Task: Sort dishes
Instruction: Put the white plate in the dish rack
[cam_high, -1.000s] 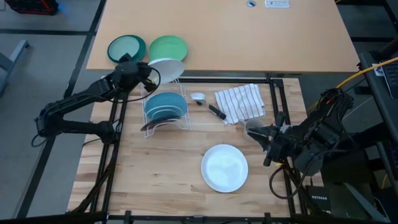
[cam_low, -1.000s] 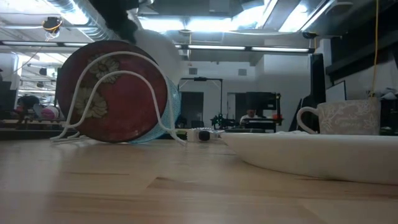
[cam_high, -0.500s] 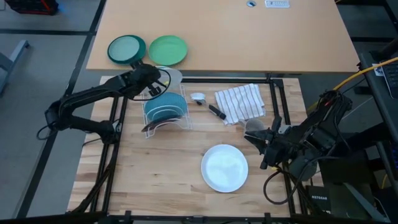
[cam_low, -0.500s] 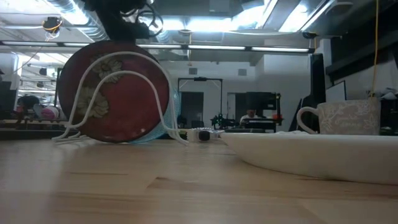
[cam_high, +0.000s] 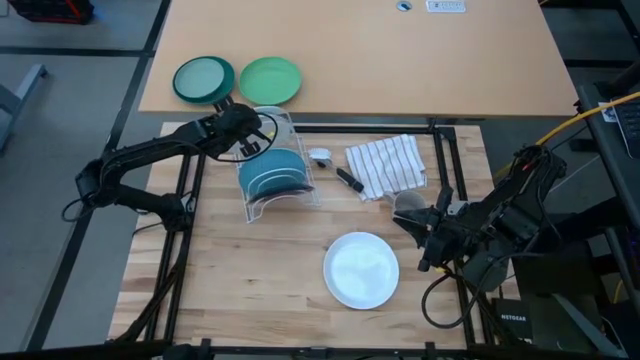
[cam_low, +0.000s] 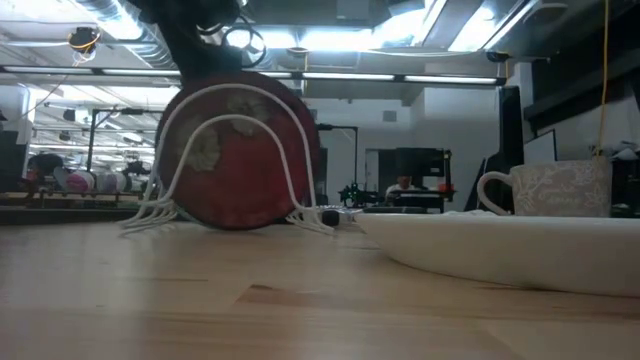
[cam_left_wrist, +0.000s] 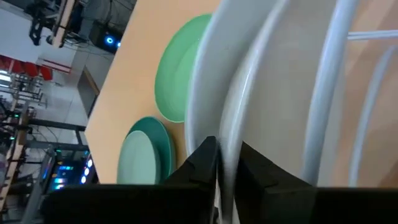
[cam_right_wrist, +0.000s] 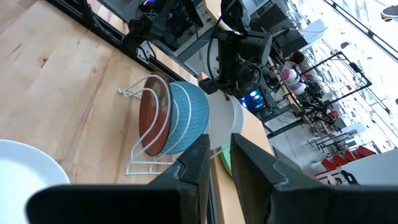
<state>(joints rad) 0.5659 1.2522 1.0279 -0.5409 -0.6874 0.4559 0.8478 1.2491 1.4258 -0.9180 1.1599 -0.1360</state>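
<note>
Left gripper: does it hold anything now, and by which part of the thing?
Yes. The left gripper holds the upright white plate, its jaws shut on the plate's rim.

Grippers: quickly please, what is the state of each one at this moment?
Left gripper: jaws closed on the rim of the white plate in the rack.
Right gripper: jaws open, holding nothing.
</note>
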